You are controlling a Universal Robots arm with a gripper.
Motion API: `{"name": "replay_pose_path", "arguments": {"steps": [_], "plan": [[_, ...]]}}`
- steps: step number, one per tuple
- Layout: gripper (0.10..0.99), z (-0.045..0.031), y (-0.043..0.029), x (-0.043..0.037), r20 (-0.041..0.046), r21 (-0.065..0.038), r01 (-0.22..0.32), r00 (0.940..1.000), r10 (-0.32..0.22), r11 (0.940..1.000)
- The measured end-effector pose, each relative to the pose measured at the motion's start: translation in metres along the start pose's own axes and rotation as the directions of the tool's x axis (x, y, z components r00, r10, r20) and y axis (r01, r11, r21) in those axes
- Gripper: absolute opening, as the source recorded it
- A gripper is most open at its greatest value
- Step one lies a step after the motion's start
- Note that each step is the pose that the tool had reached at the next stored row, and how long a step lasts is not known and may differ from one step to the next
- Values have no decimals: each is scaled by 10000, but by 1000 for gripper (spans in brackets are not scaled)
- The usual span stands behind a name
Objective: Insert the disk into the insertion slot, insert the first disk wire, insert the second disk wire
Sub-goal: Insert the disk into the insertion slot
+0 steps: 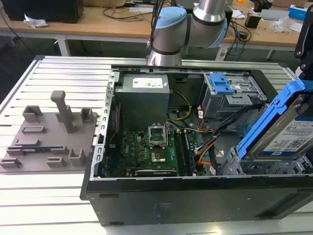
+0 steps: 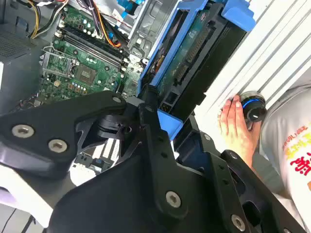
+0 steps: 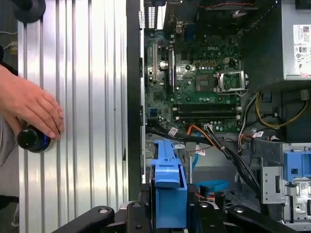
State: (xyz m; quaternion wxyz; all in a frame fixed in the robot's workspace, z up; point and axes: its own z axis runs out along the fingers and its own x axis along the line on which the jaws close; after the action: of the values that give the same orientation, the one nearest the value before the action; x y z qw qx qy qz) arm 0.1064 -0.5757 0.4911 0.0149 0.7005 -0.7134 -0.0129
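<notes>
End effector [image 3: 168, 209] part open, holding disk [image 1: 288, 132] by blue carrier. Disk tilted over insertion slot [image 1: 259, 167], not seated. Open computer case [image 1: 195, 196] on worktop [image 1: 58, 78] holds motherboard [image 1: 146, 147], cables [image 1: 208, 146].

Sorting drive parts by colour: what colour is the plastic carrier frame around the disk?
Bright blue; the carrier frame shows best in the exterior view, around the silver disk.

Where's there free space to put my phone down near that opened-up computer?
Bare ribbed table lies behind the grey fixture plate and in front of it, at the exterior view's left of the computer case. Inside the case it is crowded: motherboard, cables, and the disk in the gripper.
</notes>
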Motion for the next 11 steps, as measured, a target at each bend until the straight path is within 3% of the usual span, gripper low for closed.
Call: {"name": "replay_pose_path", "arguments": {"steps": [11], "plan": [[365,0,0,0,0,0,0,10000,0,10000]]}}
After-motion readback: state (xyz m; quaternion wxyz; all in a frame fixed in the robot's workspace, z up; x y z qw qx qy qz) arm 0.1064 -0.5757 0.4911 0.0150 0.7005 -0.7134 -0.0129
